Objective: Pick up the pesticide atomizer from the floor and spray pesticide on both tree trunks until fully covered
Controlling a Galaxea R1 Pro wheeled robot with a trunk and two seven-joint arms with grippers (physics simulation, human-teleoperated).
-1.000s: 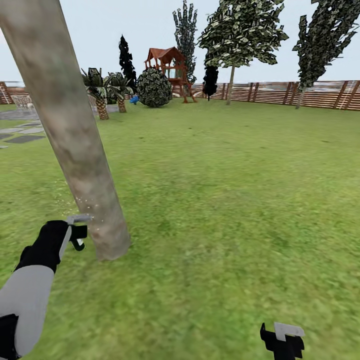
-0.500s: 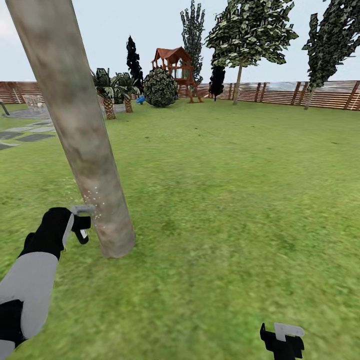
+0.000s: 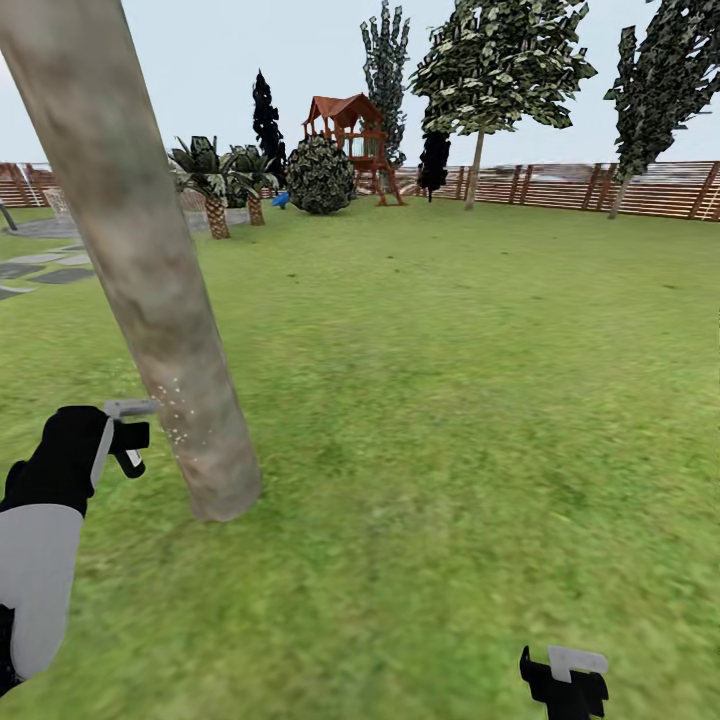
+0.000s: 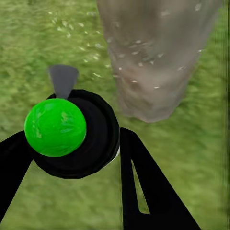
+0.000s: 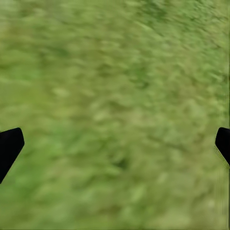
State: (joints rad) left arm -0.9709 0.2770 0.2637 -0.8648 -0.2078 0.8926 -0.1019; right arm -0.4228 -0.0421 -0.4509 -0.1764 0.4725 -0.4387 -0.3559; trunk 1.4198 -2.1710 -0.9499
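Note:
My left gripper [image 3: 128, 440] is shut on the pesticide atomizer [image 4: 55, 127], a small black bottle whose round top shows bright green in the left wrist view, with a grey nozzle facing the tree trunk [image 3: 150, 270]. The thick, mottled grey-tan trunk leans across the left of the head view, and its base stands just right of the gripper. Pesticide [image 3: 175, 412] dots its lower part as tiny white specks, which also drift before the tree trunk [image 4: 153, 57] in the wrist view. My right gripper [image 3: 565, 682] hangs low over grass at the right, open and holding nothing.
Green lawn [image 3: 450, 380] spreads ahead and to the right. Grey stepping stones [image 3: 45, 272] lie far left. A second tall tree [image 3: 478, 165] stands by the brown slat fence [image 3: 560, 185], with palms [image 3: 215, 195], a round bush and a red play tower at the back.
The left gripper with the atomizer has drawn leftwards, a little away from the trunk. The head view shifted slightly. The right gripper has stayed put.

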